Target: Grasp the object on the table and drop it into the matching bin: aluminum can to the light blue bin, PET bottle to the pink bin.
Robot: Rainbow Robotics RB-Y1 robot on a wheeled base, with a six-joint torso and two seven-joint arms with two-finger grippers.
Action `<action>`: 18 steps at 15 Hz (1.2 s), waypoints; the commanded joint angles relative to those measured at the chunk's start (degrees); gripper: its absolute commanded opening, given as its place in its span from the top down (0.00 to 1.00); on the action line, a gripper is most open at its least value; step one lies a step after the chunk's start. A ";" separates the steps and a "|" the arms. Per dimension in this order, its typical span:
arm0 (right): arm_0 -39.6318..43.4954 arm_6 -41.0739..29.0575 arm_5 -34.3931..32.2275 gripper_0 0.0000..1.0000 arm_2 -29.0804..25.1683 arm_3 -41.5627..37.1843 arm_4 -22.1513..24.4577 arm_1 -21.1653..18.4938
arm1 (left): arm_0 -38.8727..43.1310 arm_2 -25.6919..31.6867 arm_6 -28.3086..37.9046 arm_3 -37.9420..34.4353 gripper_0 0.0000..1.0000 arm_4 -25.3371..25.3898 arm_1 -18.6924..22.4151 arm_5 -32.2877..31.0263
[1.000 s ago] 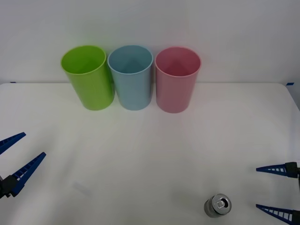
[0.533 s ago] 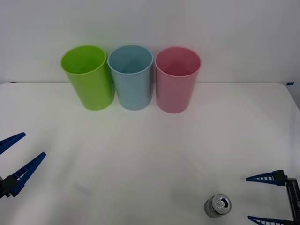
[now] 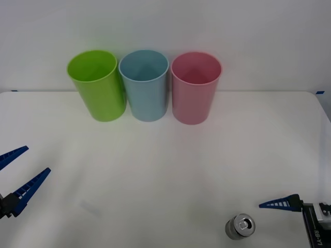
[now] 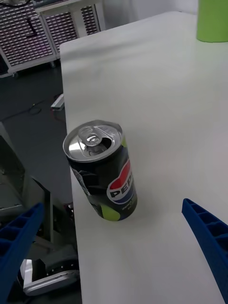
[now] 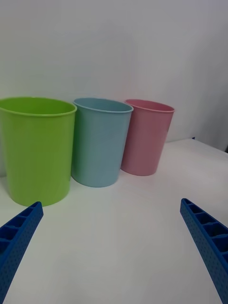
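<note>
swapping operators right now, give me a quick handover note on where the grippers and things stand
Right gripper: open, low at the table's near right edge, facing the can, not touching it.
Left gripper: open, parked at the near left, holding nothing.
Can: upright near the front edge of the table, tab end up.
Bins: green cup, light blue bin and pink bin in a row at the back.
Done: nothing grasped yet.
Left: close on the can, lift it, drop it in the light blue bin.
</note>
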 commanded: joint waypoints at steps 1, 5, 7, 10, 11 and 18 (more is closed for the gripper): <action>0.02 4.37 0.00 0.00 0.16 -0.07 0.09 1.79 | 0.00 0.00 0.00 0.00 0.00 0.00 0.00 0.00; 0.11 9.38 0.00 0.00 0.16 -0.07 0.62 4.42 | 0.00 0.00 0.00 0.00 0.00 0.00 0.00 0.00; 0.11 10.08 0.00 0.00 0.16 0.01 1.67 6.18 | 0.00 0.00 0.00 0.00 0.00 0.00 0.00 0.00; 0.11 10.35 0.00 0.00 0.16 0.01 3.08 8.29 | 0.00 0.00 0.00 0.00 0.00 0.00 0.00 0.00; 0.20 10.43 0.00 0.00 0.16 0.01 3.52 8.82 | 0.00 0.00 0.00 0.00 0.00 0.00 0.00 0.00; 0.20 10.61 2.29 0.00 0.16 0.01 4.75 11.63 | 0.00 0.00 0.00 0.00 0.00 0.00 0.00 0.00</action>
